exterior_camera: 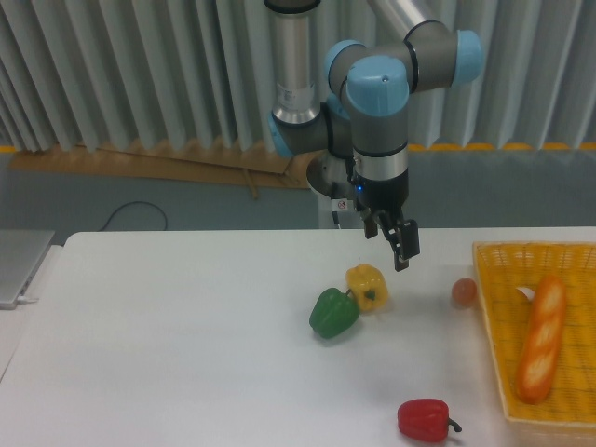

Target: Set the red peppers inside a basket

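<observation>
While hanging above the desk: claw (399, 244) sitting in the upper middle of the frame, just above and right of the yellow pepper, carrying nothing
Claw state: wide open, fingers visibly apart; grasping nothing in any case
Red pepper (424, 419): lying on its side near the bottom edge, right of centre, dark stem pointing right, untouched
Red pepper versus claw: sitting well apart, pepper far lower in the frame and slightly to the right
Basket (489, 321): standing at the right edge, partly cut off by the frame, already holding a long bread loaf (542, 337)
Red pepper versus basket: lying near the basket's lower left corner but outside it, on the bare desk (168, 354)
Yellow pepper (367, 286): sitting mid-frame, touching or nearly touching the green pepper (333, 312) at its lower left
Pinkish round fruit (464, 292): resting just left of the basket wall, between claw and basket
Progress: looking like the very start, with nothing gripped and nothing red inside the basket
Remaining: bringing the claw down over the red pepper, closing on it, lifting, carrying right, letting go over the basket
Watching for: avoiding the other peppers and the small fruit; gripping a glossy rounded skin, probably slippery
</observation>
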### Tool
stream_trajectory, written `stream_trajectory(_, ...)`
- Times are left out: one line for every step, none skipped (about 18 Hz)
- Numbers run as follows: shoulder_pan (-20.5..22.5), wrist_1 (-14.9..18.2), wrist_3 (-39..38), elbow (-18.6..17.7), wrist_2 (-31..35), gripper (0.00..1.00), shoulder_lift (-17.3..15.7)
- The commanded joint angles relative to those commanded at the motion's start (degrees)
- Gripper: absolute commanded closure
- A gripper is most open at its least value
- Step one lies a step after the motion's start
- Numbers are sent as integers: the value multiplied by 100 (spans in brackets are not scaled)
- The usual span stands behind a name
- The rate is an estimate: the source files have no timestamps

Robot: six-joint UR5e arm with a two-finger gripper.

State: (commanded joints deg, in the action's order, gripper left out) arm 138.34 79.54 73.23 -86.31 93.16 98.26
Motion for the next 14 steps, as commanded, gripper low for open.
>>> stream_trajectory(0, 0, -19, 9, 9, 0, 18)
stream_trajectory(0, 9, -10, 9, 17, 0, 35)
stream_trajectory(0, 9, -27, 9, 26, 0, 36)
stream_trajectory(0, 0, -62, 9, 18, 0, 44)
stream_trajectory(0, -9, -54, 9, 26, 0, 53)
stream_trajectory(0, -9, -54, 44, 26, 0, 97)
stream_trajectory(0, -44, -28, 70, 26, 0, 114)
stream_trajectory(0, -183, -10, 62, 26, 0, 132)
stream_trajectory(0, -359, -1, 62, 35, 0, 176)
stream_trajectory(0, -413, -1, 79, 44, 0, 211)
stream_trajectory(-9, -413, -53, 71, 53, 0, 255)
stream_trajectory(-9, -413, -54, 62, 53, 0, 281)
stream_trajectory(-9, -422, -71, 71, 53, 0, 308)
stream_trajectory(-9, -422, -72, 71, 53, 0, 317)
